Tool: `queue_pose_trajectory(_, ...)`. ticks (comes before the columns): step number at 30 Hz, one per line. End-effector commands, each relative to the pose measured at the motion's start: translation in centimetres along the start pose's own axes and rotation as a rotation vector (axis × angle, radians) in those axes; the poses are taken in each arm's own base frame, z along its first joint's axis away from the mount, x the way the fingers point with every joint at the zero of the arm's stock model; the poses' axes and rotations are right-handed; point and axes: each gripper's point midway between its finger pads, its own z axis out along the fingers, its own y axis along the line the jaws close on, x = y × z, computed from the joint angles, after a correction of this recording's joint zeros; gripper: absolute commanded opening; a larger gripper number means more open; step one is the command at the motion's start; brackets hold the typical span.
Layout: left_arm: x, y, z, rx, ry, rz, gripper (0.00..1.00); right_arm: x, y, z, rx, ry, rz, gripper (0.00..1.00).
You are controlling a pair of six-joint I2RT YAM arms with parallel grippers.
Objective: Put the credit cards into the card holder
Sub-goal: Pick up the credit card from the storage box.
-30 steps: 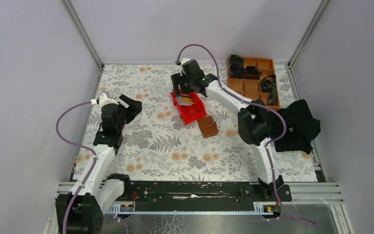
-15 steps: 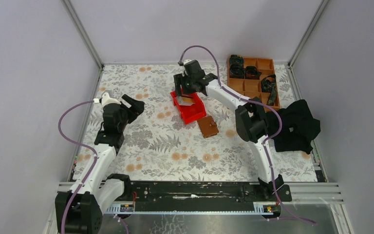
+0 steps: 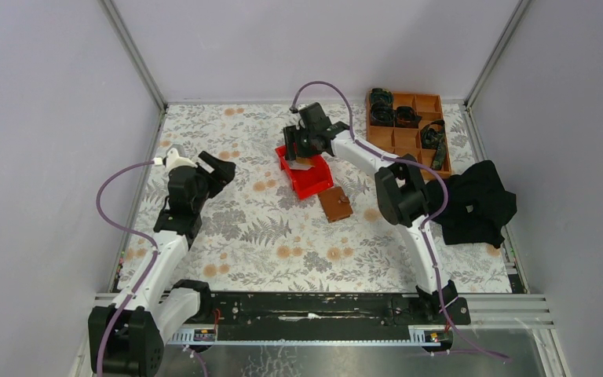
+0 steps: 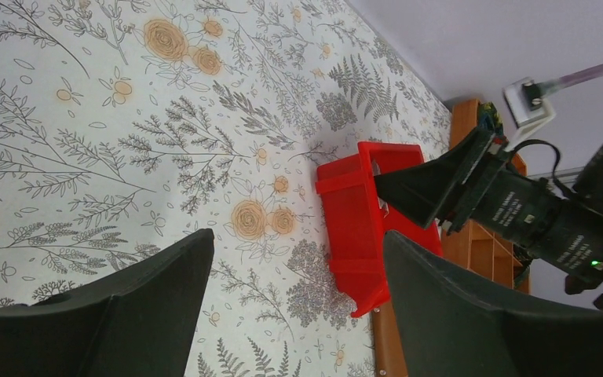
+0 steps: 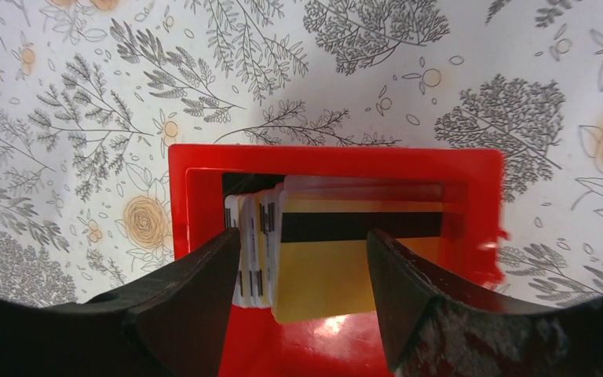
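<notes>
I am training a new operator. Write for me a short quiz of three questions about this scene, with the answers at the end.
1. True or false: the card holder lies inside the red bin.
2. Where are the credit cards? A. standing in the red bin; B. in the orange-brown tray; C. on the black cloth.
3. Fill in: the ___ gripper is above the cards, jaws open.

Key
1. False: it lies on the table, beside the bin.
2. A.
3. Right: the right gripper is over the bin. The left gripper is open too, but it is off to the side over the table.
</notes>
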Motion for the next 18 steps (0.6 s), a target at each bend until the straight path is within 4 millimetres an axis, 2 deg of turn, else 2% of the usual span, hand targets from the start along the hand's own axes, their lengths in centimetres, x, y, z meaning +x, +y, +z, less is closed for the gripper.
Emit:
queue_pose_trajectory(1,-1.2,-1.6,0.2,0.056,-0.050,-0.006,0.85,0.2,0.7,0.6,-0.037,0.008,0.012,0.67)
queue_pose_trajectory(5,-1.0,-1.7,0.3,0.060,-0.046,-0.004,0.85,0.9,0.6,1.0,-0.038,0.028,0.020,0.66)
queue_pose_trajectory(11,-0.9,-1.9,0.4,0.068,-0.043,-0.005,0.85,1.6,0.9,1.1,-0.058,0.055,0.033,0.56)
queue_pose_trajectory(18,-0.8,-2.2,0.6,0.075,-0.041,-0.009,0.85,0.8,2.1,0.0,-0.103,0.042,0.046,0.52)
